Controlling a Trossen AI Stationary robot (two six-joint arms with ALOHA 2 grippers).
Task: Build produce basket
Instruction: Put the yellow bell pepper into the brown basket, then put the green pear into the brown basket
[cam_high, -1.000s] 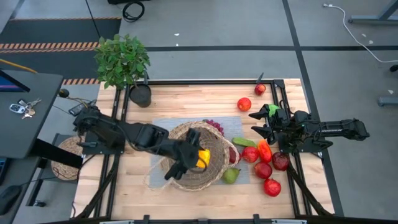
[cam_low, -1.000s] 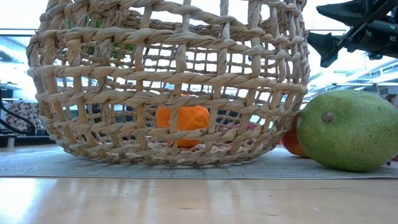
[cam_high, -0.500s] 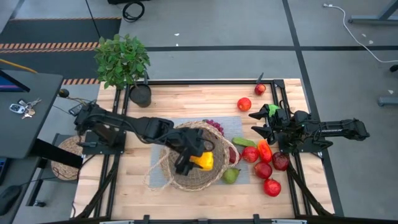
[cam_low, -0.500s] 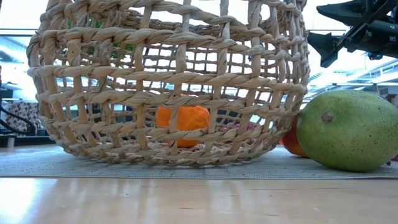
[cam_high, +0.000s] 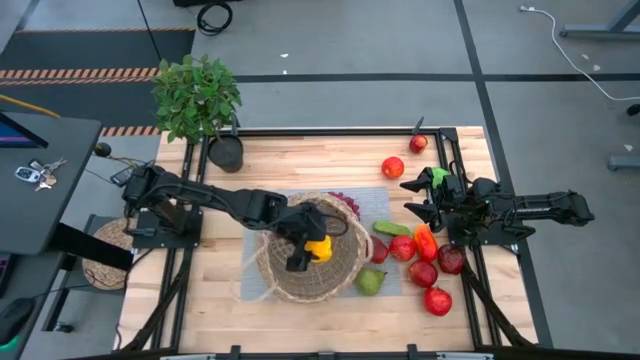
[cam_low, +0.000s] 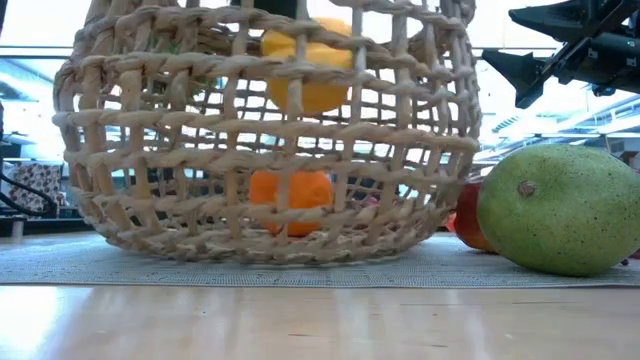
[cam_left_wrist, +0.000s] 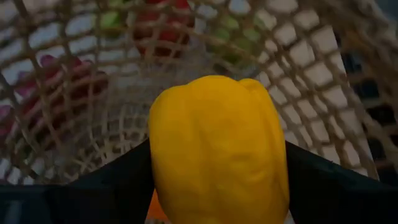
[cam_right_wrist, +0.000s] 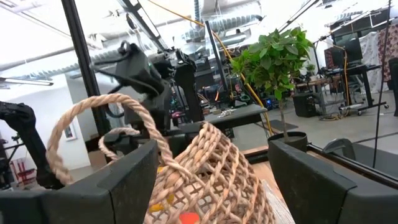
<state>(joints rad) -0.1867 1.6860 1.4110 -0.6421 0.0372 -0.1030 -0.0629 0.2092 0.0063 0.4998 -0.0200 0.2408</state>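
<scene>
The left tool (cam_high: 305, 250) hangs inside the basket (cam_high: 275, 275), its fingers pinching a yellow pepper (cam_high: 318, 248). In the left wrist view the pepper fills the gap between the two dark fingers (cam_left_wrist: 118, 186), which press its sides. From the low view the pepper sits high in the basket, above an orange piece (cam_low: 290, 200) that seems to lie on the basket floor. The basket stands on a grey mat (cam_high: 262, 203) in the middle of the worktop (cam_high: 300, 160), with a green pear (cam_high: 371, 283) just beside it. The right tool (cam_high: 412, 196) waits spread and empty at the worktop's right side, above the red apples (cam_high: 422, 272) and a red pepper (cam_high: 426, 242).
</scene>
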